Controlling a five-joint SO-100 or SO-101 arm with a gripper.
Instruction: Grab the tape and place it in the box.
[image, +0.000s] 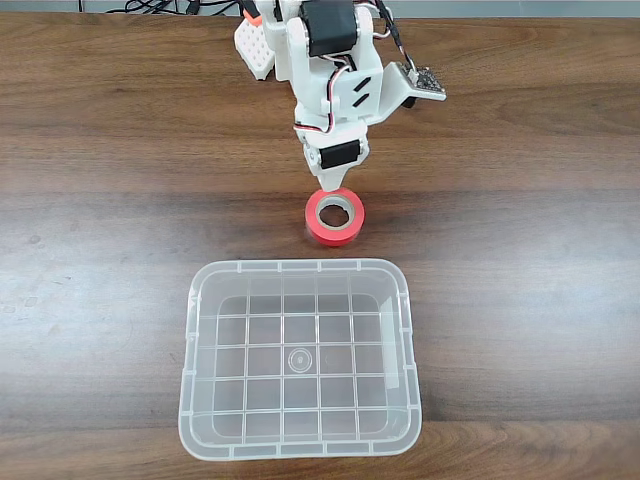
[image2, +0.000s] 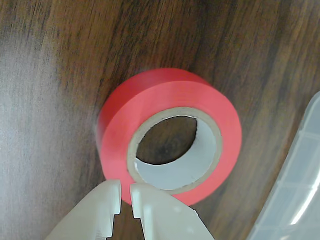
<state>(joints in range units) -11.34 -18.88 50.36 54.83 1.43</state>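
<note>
**Gripper tips nearly together at the rim of the tape**

A dark wood-grain table (image: 520, 250) fills the fixed view, with cables along its far edge. The white arm (image: 330, 70) reaches in from that far edge, and its gripper (image: 331, 184) points down at the far side of the tape (image: 335, 218). The red-orange roll lies flat on the table near the middle, its pale core facing up, just beyond the far rim of the box (image: 300, 360) and apart from it. The clear box sits near the table's near edge, its grid-patterned floor bare.

In the wrist view, the gripper (image2: 125, 197) enters from the bottom edge. Its two pale fingertips (image2: 107, 200) are almost pressed together, only a thin slit between them, and nothing is pinched in that slit. The tips overlap the roll's (image2: 170, 92) nearest edge; whether they touch it cannot be told. A corner of the box (image2: 295, 195) shows at the lower right.
</note>
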